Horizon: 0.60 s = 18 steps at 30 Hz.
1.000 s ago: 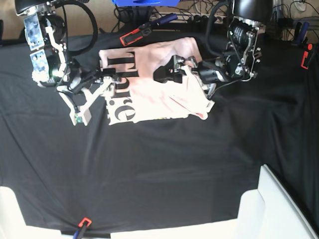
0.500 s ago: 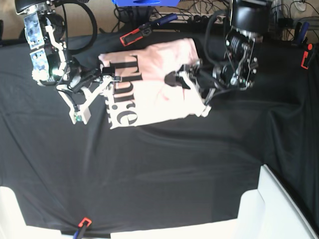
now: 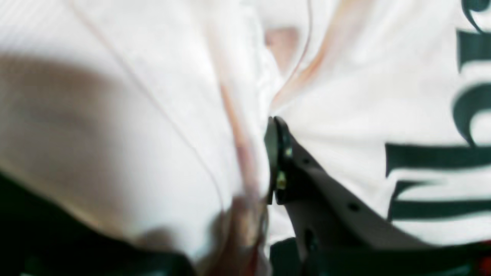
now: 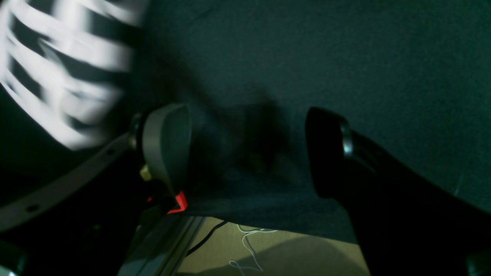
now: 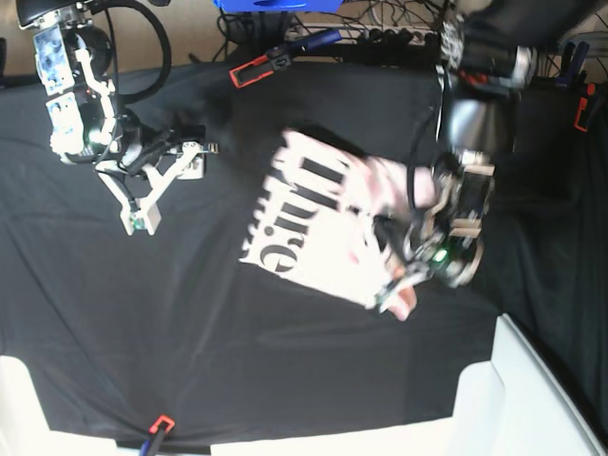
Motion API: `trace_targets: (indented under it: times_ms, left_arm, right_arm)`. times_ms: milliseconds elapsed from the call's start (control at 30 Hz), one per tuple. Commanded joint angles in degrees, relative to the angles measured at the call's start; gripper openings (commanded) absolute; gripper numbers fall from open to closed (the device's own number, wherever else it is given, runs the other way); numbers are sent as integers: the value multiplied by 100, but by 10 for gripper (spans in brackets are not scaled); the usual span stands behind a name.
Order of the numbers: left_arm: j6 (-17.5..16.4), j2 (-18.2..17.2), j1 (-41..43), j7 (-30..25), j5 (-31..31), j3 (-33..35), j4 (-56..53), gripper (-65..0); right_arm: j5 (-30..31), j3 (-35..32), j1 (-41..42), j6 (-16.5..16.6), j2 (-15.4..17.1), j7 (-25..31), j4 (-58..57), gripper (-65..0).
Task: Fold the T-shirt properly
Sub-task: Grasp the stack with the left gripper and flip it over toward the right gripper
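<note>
The pale pink T-shirt [image 5: 318, 223] with black letters lies rumpled and slanted on the black table cloth [image 5: 237, 332], right of centre. My left gripper [image 5: 391, 249] is shut on a bunched fold at the shirt's right side. In the left wrist view the T-shirt [image 3: 153, 115] fills the frame, and my left gripper [image 3: 268, 161] shows one dark finger [image 3: 282, 161] pressed into a crease; the other is hidden by fabric. My right gripper [image 5: 163, 190] stands open over bare cloth, apart from the shirt. The right gripper [image 4: 245, 149] holds nothing, with the blurred T-shirt print [image 4: 65, 69] at upper left.
Red clamps [image 5: 249, 69] [image 5: 584, 106] [image 5: 160, 424] pin the cloth at the table's edges; one clamp [image 4: 178, 201] shows by the right wrist. White bins stand at the front right [image 5: 532, 399] and front left [image 5: 19, 408]. Cables and a blue box [image 5: 275, 5] lie behind.
My left gripper has shut on the shirt and dragged it right and toward the front, away from the right gripper. The right arm shifted slightly back and stayed open.
</note>
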Motion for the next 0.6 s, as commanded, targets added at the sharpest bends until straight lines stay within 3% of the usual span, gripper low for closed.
trace_targets:
  times_ms: [0, 167, 367, 567]
  left_arm:
    - [-34, 48, -245, -94, 83, 275, 78, -650]
    - [-34, 92, -719, -129, 742, 1479, 51, -650]
    - [-7, 496, -1343, -173, 1296, 1752, -221, -650]
    - [-87, 1155, -1519, -1272, 2905, 1796, -1338, -650]
  right_arm:
    - [6, 22, 3, 14, 20, 60, 86, -203]
    - [6, 22, -129, 14, 29, 438, 86, -203]
    - [6, 22, -181, -4, 29, 649, 86, -203]
    - [6, 31, -190, -4, 29, 658, 86, -203]
